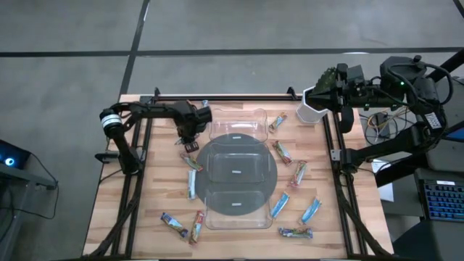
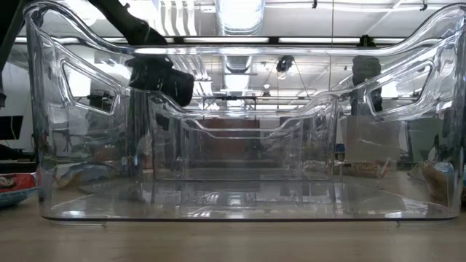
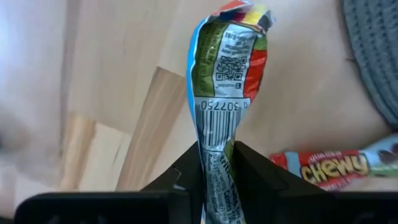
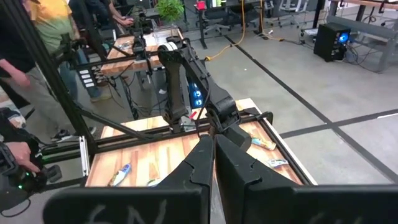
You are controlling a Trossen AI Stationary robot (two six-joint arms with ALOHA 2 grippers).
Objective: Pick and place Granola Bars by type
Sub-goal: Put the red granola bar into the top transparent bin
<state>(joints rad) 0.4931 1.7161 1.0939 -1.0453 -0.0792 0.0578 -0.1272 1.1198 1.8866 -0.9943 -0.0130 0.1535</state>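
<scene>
My left gripper points down over the table's far left part and is shut on a multicoloured granola bar whose barcode side faces the camera. A red and blue bar marked Chewy lies on the wood just beside it. More granola bars lie flat around the clear bins: two near the left gripper, two at the near left, several on the right. My right gripper is shut on nothing, held high off the table's far right corner. My left gripper pinches the bar between its two fingers, coming from above. The hold is on the wrapper's part nearest the camera, which is squeezed narrow there. The rest of the bar reaches out past the fingertips. Whether it is clear of the wood I cannot tell.
Three clear bins stand in a row on a round grey mat at the table's middle and fill the low view. A white cup stands at the far right corner. Black rails run along the table's left, right and far edges. People stand in the room beyond.
</scene>
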